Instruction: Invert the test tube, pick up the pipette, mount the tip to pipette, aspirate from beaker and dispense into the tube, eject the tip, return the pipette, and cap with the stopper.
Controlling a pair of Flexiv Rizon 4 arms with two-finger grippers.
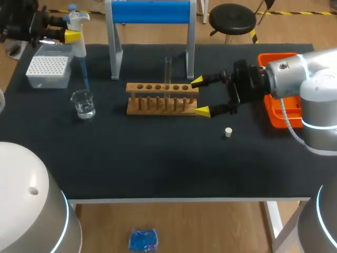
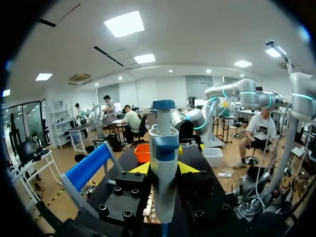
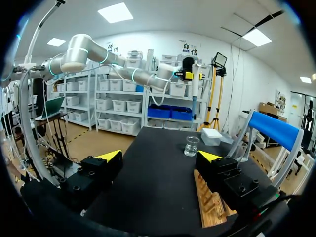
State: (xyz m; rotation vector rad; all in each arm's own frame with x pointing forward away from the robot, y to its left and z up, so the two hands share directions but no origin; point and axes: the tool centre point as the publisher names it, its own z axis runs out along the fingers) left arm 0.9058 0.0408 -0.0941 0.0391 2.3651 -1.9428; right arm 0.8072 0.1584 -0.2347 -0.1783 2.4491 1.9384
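My left gripper (image 1: pixel 67 32) is shut on the white pipette (image 1: pixel 78 32) with a blue cap, high over the table's far left. Its blue tip (image 1: pixel 85 74) points down and ends in the air, still above the glass beaker (image 1: pixel 83 104). In the left wrist view the pipette (image 2: pixel 164 163) stands between the yellow fingertips (image 2: pixel 140 169). A clear test tube (image 1: pixel 168 68) stands upright in the wooden rack (image 1: pixel 162 98). My right gripper (image 1: pixel 200 96) is open at the rack's right end, holding nothing. The small white stopper (image 1: pixel 228 132) lies on the mat to the front right of the rack.
A white tip box (image 1: pixel 48 71) sits at the far left, behind the beaker. The blue-topped pipette stand (image 1: pixel 151 21) rises behind the rack. An orange tray (image 1: pixel 278 108) lies at the right edge, partly under my right arm. In the right wrist view the beaker (image 3: pixel 191 145) and rack (image 3: pixel 212 202) lie ahead.
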